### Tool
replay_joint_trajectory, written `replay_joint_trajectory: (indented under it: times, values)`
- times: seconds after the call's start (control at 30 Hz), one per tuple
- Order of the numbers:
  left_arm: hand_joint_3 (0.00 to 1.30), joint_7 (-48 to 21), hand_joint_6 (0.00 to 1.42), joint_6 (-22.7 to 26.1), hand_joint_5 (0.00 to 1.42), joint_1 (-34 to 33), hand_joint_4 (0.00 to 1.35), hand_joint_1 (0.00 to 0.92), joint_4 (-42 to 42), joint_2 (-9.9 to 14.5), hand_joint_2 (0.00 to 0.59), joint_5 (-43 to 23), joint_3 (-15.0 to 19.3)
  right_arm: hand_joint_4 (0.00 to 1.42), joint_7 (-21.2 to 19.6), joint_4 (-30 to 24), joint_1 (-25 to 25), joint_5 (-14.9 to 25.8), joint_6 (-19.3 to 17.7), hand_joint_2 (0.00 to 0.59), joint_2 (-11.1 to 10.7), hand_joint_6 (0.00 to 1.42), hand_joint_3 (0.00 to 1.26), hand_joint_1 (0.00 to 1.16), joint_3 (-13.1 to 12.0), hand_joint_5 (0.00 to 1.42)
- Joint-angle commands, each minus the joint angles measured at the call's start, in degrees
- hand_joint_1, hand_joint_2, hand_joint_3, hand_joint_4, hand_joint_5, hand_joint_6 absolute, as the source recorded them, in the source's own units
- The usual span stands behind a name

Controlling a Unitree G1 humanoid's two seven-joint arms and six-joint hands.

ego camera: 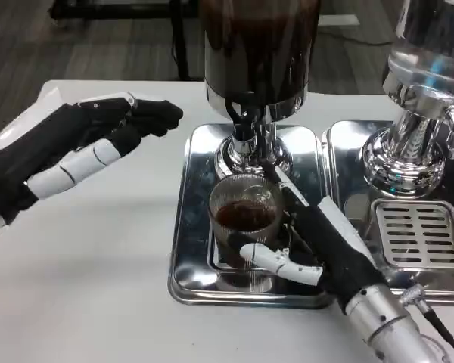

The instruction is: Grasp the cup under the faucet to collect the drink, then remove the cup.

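1. The cup [244, 219] is a clear glass standing on the steel drip tray [193, 227] directly under the faucet [246, 125] of the dark drink dispenser [261, 45]. It already holds dark liquid to roughly half its height, so collecting looks well advanced.

2. The right robot hand [318, 246] is open around the cup from its right side: a white finger curls across the front near the base and the black palm lies against the wall. It does not appear to grip the cup yet, though contact on the far side is hidden.

3. To do this step well, I judge the grip should be firm and the cup level and centred beneath the spout until flow stops; any tilt risks spilling.

4. For removal, draw the cup toward the robot, low and upright, clear of the tray lip before lifting.

5. The left robot hand [79, 147] hovers over the white tabletop [83, 287], well apart from the tray, fingers extended and holding nothing.

6. A second dispenser [420, 98] with a slotted grate [418, 233] stands just right; keep the right forearm off it.
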Motion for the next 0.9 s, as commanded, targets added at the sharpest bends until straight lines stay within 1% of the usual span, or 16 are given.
replay_joint_trajectory:
  times: [0.03,0.27,0.33,0.47,0.53,0.63,0.73,0.9]
  values:
    - [0.35,-0.5,0.28,0.8,0.30,0.6,0.31,0.000,-0.1,0.9,0.153,0.3,0.2,0.00,-1.0,0.9,-0.1,-0.9,-0.6,0.163,0.3,0.19,0.00,0.61,0.6,0.00]
    - [0.35,-0.8,0.27,1.1,0.30,0.5,0.31,0.000,0.4,1.0,0.156,0.3,0.1,0.00,-3.7,1.0,0.2,-2.5,-0.7,0.160,0.5,0.21,0.00,0.64,0.5,0.00]
    - [0.35,-0.9,0.27,1.1,0.30,0.4,0.31,0.000,0.6,1.1,0.156,0.3,0.1,0.00,-5.0,1.0,0.3,-3.3,-0.7,0.164,0.7,0.27,0.00,0.67,0.4,0.07]
    - [0.35,-1.3,0.27,1.0,0.30,0.2,0.32,0.000,1.3,1.2,0.157,0.4,0.0,0.01,-7.9,1.1,0.5,-4.8,-0.5,0.159,1.2,0.38,0.00,0.68,0.5,0.18]
    - [0.35,-1.5,0.27,0.9,0.30,0.2,0.32,0.000,1.5,1.2,0.156,0.3,0.1,0.07,-9.3,1.1,0.7,-5.5,-0.6,0.161,1.5,0.42,0.02,0.68,0.6,0.24]
    - [0.36,-1.7,0.27,0.9,0.30,0.1,0.32,0.000,1.7,1.2,0.152,0.4,0.0,0.17,-10.5,1.1,0.9,-6.0,-0.6,0.161,1.8,0.47,0.10,0.69,0.9,0.31]
    - [0.36,-1.8,0.27,1.0,0.30,0.2,0.32,0.000,1.7,1.1,0.149,0.4,-0.1,0.26,-10.9,1.2,1.2,-6.1,-0.9,0.161,1.9,0.52,0.19,0.69,1.1,0.37]
    - [0.36,-2.0,0.27,1.1,0.30,0.1,0.32,0.000,1.8,1.0,0.148,0.4,-0.2,0.35,-11.5,1.0,1.4,-6.2,-1.2,0.169,1.9,0.64,0.27,0.68,1.3,0.48]
